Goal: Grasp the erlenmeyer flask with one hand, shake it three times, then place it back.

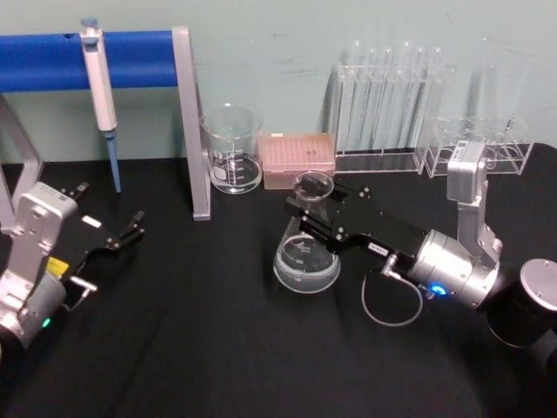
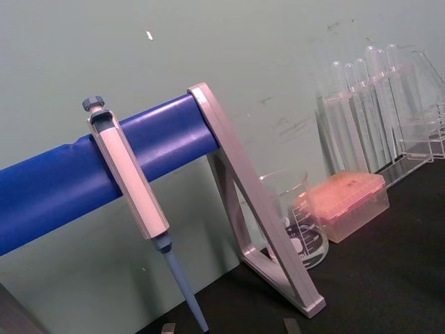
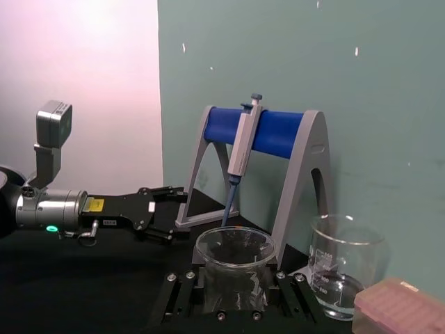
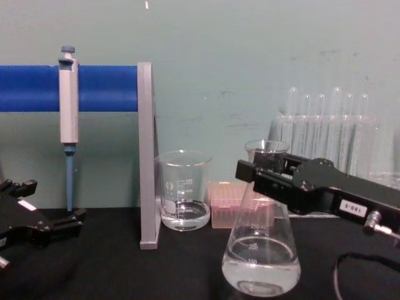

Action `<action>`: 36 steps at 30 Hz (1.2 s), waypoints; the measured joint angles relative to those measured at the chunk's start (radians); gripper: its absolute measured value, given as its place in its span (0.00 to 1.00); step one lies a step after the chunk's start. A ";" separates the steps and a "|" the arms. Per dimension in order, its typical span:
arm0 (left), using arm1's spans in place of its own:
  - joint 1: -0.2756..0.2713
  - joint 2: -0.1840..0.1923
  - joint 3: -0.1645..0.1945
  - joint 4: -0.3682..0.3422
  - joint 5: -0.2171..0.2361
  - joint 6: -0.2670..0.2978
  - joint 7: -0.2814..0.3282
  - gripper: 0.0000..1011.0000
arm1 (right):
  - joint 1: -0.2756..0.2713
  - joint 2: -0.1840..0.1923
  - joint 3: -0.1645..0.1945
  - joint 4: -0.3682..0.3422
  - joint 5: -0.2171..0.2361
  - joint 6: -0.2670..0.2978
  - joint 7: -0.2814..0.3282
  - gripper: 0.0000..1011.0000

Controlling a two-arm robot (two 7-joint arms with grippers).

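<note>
The erlenmeyer flask (image 4: 261,250) carries white print on its glass. In the chest view a "250" with what looks like "ml" sits mid-wall, and a "150" stands lower down by the liquid line. The beaker (image 4: 184,190) bears a white graduation scale with numerals too small to read surely. A small white label (image 4: 353,206) on the right end effector (image 4: 262,172) holds a short dark code of a few characters that cannot be made out. The left end effector (image 4: 50,203) has a white tag (image 4: 25,205) with no legible print. A yellow sticker (image 1: 57,266) on the left arm's wrist shows dark marks too small to read.
</note>
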State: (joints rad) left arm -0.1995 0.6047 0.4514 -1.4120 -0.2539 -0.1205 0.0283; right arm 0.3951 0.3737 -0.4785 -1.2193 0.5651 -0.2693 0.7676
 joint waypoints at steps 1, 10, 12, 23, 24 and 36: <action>0.000 0.000 0.000 0.000 0.000 0.000 0.000 0.99 | 0.001 -0.001 -0.001 0.003 0.000 0.000 0.001 0.46; 0.000 0.000 0.000 0.000 0.000 0.000 0.000 0.99 | 0.009 -0.011 -0.015 0.040 -0.007 -0.002 0.014 0.46; 0.000 0.000 0.000 0.000 0.000 0.000 0.000 0.99 | 0.009 -0.013 -0.016 0.045 -0.008 -0.002 0.016 0.46; 0.000 0.000 0.000 0.000 0.000 0.000 0.000 0.99 | 0.018 -0.022 -0.027 0.077 -0.018 -0.006 0.026 0.46; 0.000 0.000 0.000 0.000 0.000 0.000 0.000 0.99 | 0.020 -0.023 -0.028 0.082 -0.020 -0.006 0.028 0.46; 0.000 0.000 0.000 0.000 0.000 0.000 0.000 0.99 | 0.023 -0.030 -0.033 0.103 -0.022 -0.005 0.034 0.46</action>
State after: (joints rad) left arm -0.1995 0.6047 0.4514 -1.4120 -0.2539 -0.1205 0.0283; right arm 0.4182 0.3439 -0.5115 -1.1160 0.5428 -0.2740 0.8015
